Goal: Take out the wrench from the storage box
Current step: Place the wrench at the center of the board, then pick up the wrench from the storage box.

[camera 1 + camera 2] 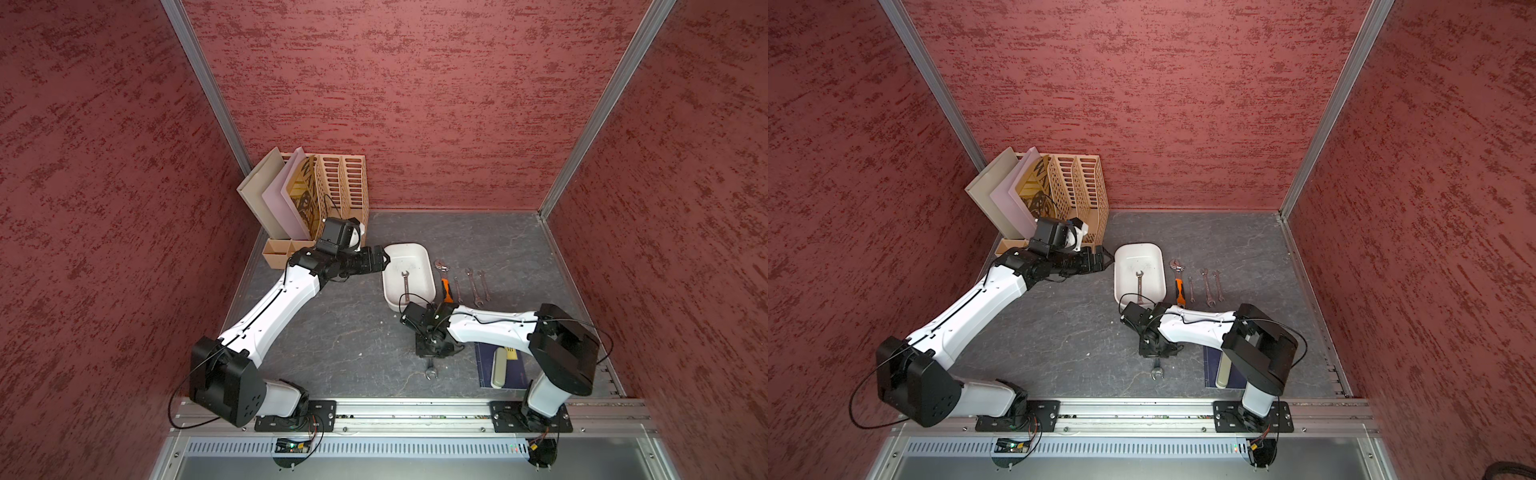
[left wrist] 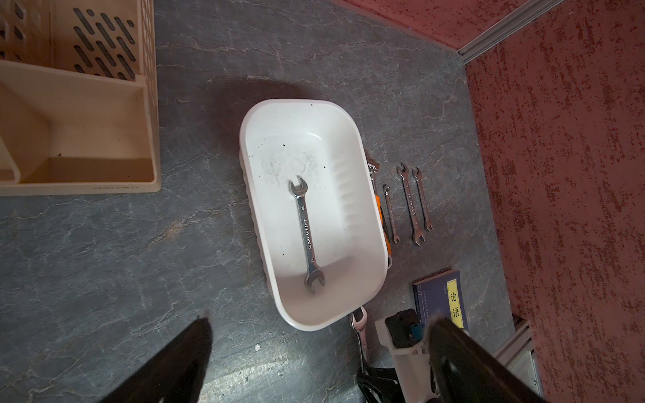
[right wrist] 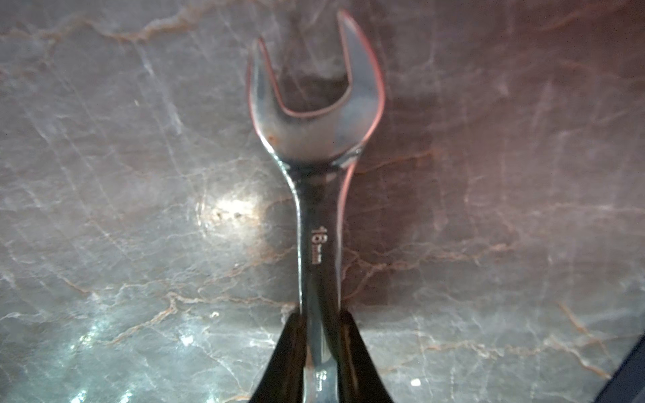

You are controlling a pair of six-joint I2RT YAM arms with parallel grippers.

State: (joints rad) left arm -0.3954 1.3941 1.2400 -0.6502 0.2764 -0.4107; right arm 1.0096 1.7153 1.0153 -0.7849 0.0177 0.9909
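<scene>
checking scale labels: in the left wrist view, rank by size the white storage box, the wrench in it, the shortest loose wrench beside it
Largest: storage box.
Then the wrench in the box.
Smallest: shortest loose wrench, clearly shorter.

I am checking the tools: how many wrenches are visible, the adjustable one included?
6. One wrench in the tub; the adjustable one beside it; three in a row further right; one in the right end effector, nearer the base. Arms may hide more.
</scene>
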